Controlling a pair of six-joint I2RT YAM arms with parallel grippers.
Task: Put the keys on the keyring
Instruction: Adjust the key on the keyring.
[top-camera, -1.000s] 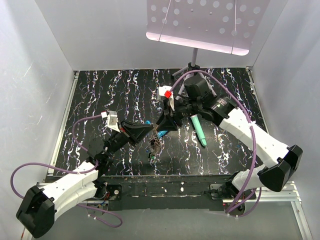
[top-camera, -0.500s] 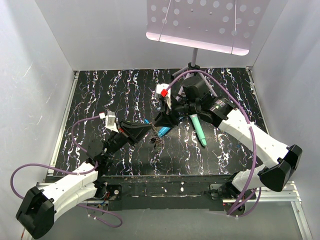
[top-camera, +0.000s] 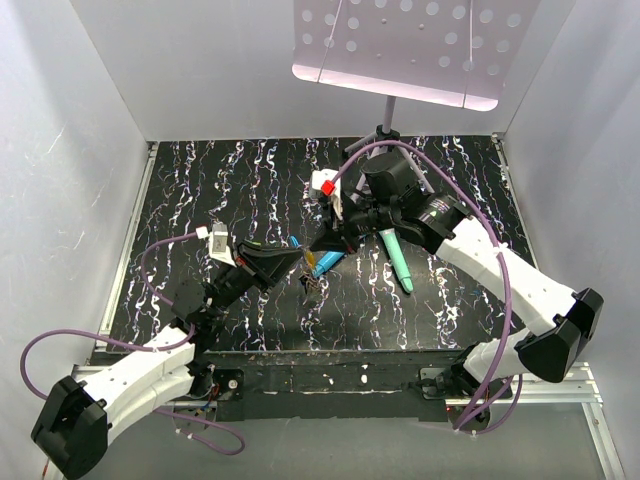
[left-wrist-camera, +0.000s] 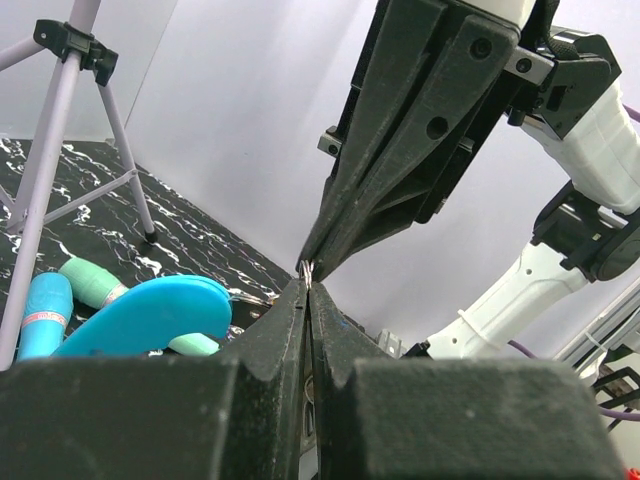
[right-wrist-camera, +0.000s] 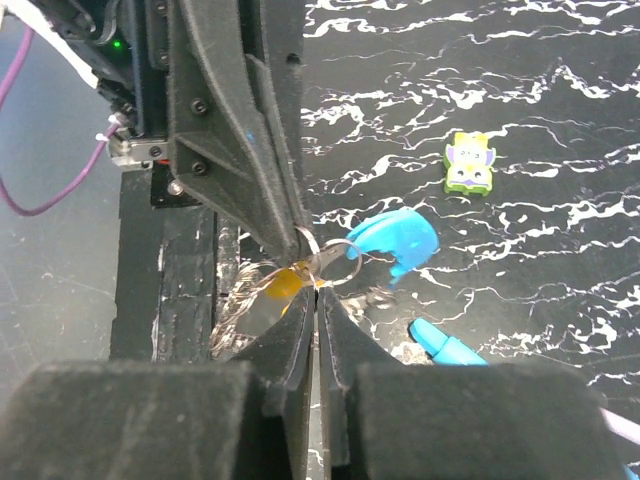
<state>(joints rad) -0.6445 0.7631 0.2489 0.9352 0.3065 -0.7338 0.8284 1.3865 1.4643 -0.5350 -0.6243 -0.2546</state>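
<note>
Meeting tip to tip above the middle of the black marbled table (top-camera: 200, 190): left gripper (top-camera: 297, 262) and right gripper (top-camera: 320, 250).

Left gripper: jaws almost together, pinching the thin wire of the keyring (right-wrist-camera: 395, 238).

Right gripper: jaws closed to a hairline slit. The wire loop runs into its tips, so it grips the keyring too.

Keyring is off the table, held between the two tips, with its bright blue curved section on the far side of the pinch. The keys (top-camera: 312, 286) dangle below it in a dark cluster. One yellow key head (right-wrist-camera: 283, 284) sits just beside the right fingertips.

On the table:
- blue stick (top-camera: 326, 262), under the grippers; its pale band has print too small to read
- teal stick (top-camera: 397, 262), to the right
- yellow-green piece (right-wrist-camera: 469, 163), lying flat, well apart; its printed figure is not legible
</note>
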